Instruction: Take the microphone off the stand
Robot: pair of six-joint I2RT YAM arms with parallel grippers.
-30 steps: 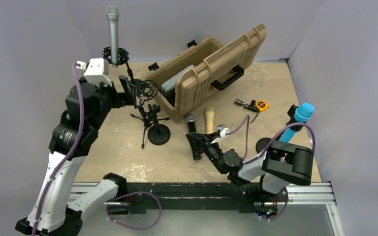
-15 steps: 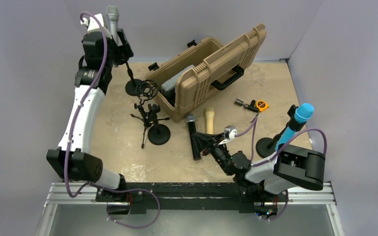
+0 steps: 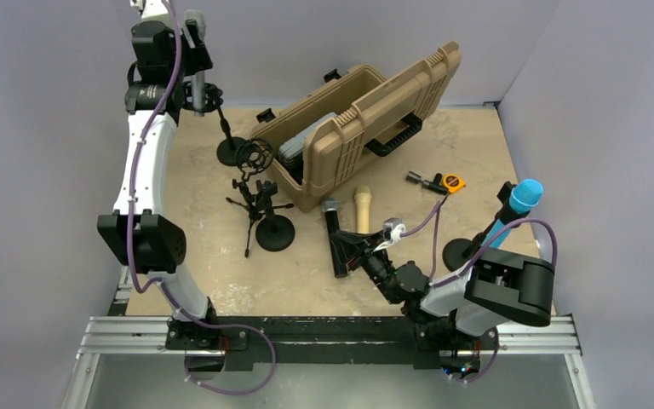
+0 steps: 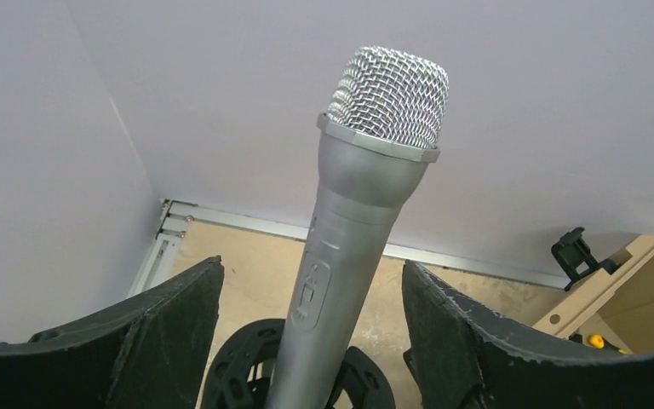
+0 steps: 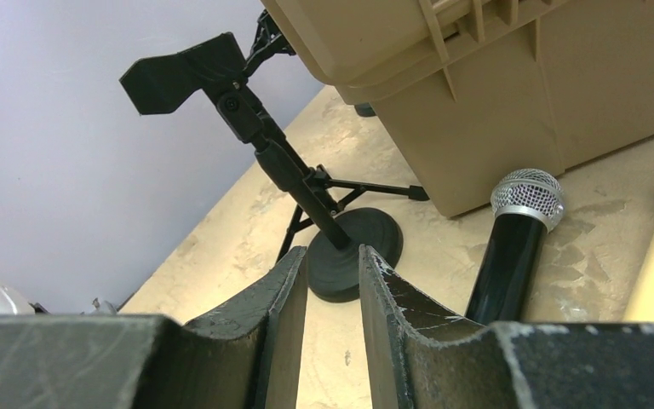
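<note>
A silver microphone (image 3: 197, 81) with a mesh head stands upright in the black clip (image 3: 208, 95) of a stand (image 3: 228, 153) at the table's far left. My left gripper (image 3: 193, 41) is raised around its upper body. In the left wrist view the microphone (image 4: 349, 230) rises between the two fingers of that gripper (image 4: 312, 262), with a gap on each side, so the gripper is open; the clip (image 4: 238, 358) shows below. My right gripper (image 3: 341, 252) lies low near the table's middle; its jaws (image 5: 334, 251) stand only narrowly apart and hold nothing.
An open tan case (image 3: 366, 119) fills the back middle. An empty black stand (image 3: 274, 232) is left of centre. A black microphone (image 3: 332, 223) and a beige one (image 3: 363, 207) lie by the right gripper. A blue microphone (image 3: 515, 209) stands on the right, a tape measure (image 3: 451, 181) behind it.
My left arm has swung back to the silver microphone, and its jaws now straddle the handle and have narrowed somewhat. The right arm has hardly moved.
</note>
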